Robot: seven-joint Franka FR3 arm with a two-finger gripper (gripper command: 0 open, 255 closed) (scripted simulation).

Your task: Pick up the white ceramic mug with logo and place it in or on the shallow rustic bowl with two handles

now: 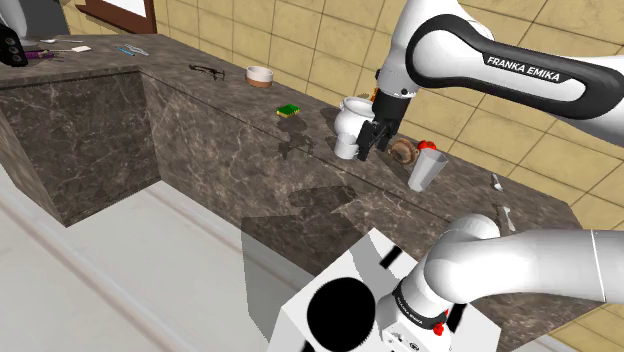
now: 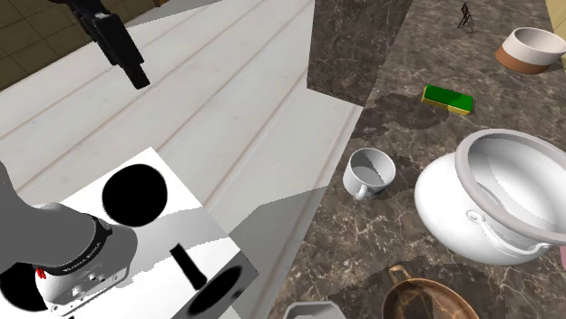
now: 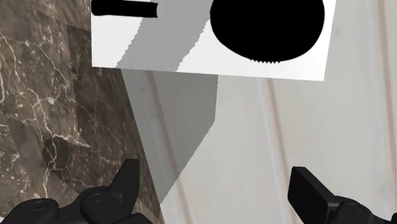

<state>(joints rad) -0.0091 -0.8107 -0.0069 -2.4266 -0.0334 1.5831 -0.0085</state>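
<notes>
The white mug (image 2: pixel 370 172) stands upright on the dark marble counter (image 2: pixel 426 54), near its front edge, with its handle toward the stand; it also shows as the white mug (image 1: pixel 346 148). Beside it, a shallow brown bowl (image 2: pixel 424 301) with handles rests on the counter, the same brown bowl (image 1: pixel 403 151) seen partly behind the hand. My gripper (image 1: pixel 372 147) is open and empty. It hangs high, off the counter's front edge, over the floor and the stand. The gripper (image 3: pixel 216 191) looks down at the counter's edge, and the gripper (image 2: pixel 136 77) is far from the mug.
A large white pot (image 2: pixel 494 195) with a handle stands right behind the mug. A green sponge (image 2: pixel 448 98), a small brown-and-white bowl (image 2: pixel 532 48) and a grey cup (image 1: pixel 427 168) also sit on the counter. The white stand (image 3: pixel 210 35) lies below the gripper.
</notes>
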